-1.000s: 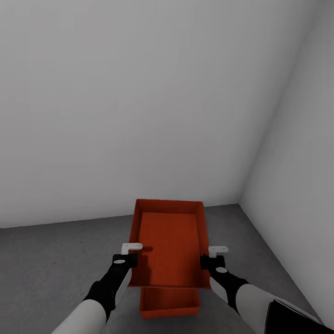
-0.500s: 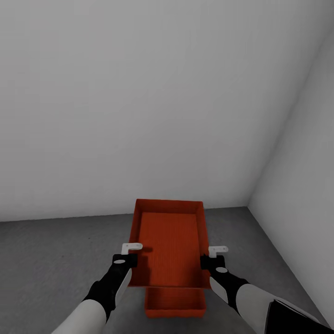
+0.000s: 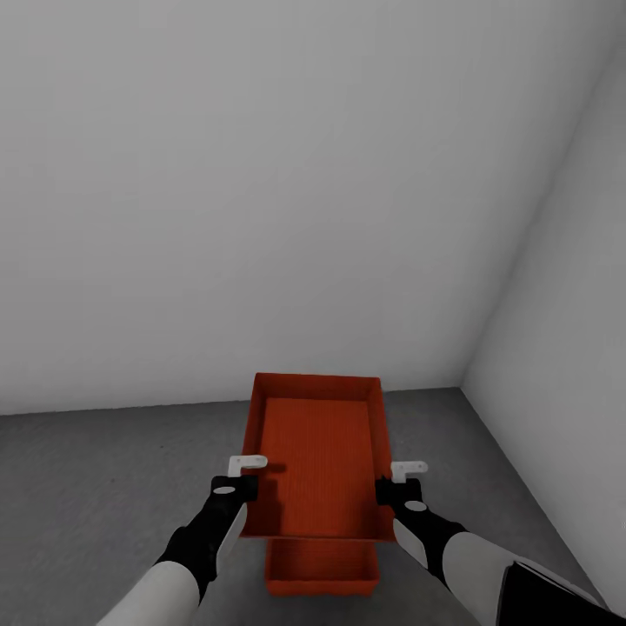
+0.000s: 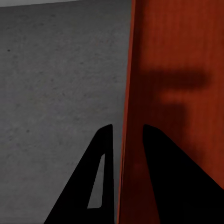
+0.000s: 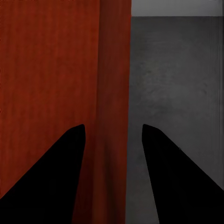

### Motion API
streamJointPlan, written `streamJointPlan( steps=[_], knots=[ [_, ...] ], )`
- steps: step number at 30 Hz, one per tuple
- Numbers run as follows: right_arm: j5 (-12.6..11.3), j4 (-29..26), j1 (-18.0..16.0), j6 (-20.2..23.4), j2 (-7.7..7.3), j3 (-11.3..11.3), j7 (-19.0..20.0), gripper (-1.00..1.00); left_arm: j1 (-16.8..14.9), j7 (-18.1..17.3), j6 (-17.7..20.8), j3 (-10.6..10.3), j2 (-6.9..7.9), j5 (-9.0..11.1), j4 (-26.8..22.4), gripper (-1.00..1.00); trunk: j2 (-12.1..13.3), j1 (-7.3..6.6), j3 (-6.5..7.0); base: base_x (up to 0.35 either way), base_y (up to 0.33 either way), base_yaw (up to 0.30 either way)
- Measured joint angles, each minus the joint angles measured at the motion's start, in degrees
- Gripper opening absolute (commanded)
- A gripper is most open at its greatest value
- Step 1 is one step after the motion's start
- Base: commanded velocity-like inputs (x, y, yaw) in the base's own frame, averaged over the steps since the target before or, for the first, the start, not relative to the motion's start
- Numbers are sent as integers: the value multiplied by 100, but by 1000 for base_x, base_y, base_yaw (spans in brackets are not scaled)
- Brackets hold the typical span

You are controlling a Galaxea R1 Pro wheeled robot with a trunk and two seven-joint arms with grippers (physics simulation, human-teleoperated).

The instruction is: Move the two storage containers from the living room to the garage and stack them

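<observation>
I hold one orange-red storage container (image 3: 317,452) in the air by its two long side walls. My left gripper (image 3: 248,474) is shut on its left wall, which runs between the black fingers (image 4: 105,140) in the left wrist view. My right gripper (image 3: 396,478) is shut on the right wall (image 5: 112,70). The second storage container (image 3: 322,569) rests on the dark grey garage floor (image 3: 104,487) right under the held one. Just its near end shows past the held container's near edge.
A plain white wall (image 3: 261,217) stands close ahead, and a second white wall (image 3: 565,365) meets it in a corner at the right. Bare concrete floor (image 4: 56,70) lies to the left of the containers, with a narrower strip (image 5: 177,70) at the right.
The whole view has swung slightly, so the wall corner sits further right. The lower container drifted right, then back left under the held one. Both grippers keep their hold.
</observation>
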Motion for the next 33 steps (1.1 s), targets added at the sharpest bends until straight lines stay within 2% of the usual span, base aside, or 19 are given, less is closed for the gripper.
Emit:
streamJointPlan(
  steps=[9, 33],
  knots=[
    [-7, -6, -1, -3, 0, 13, -2, -100, 1, 15, -12, -13, 6, 36, 5, -100, 0, 0, 0, 0, -214, 0],
    [-3, -6, -1, -6, -1, 11, 0, -100, 1, 17, -19, -14, 6, 42, 8, -100, 0, 0, 0, 0, -7, 35]
  ],
)
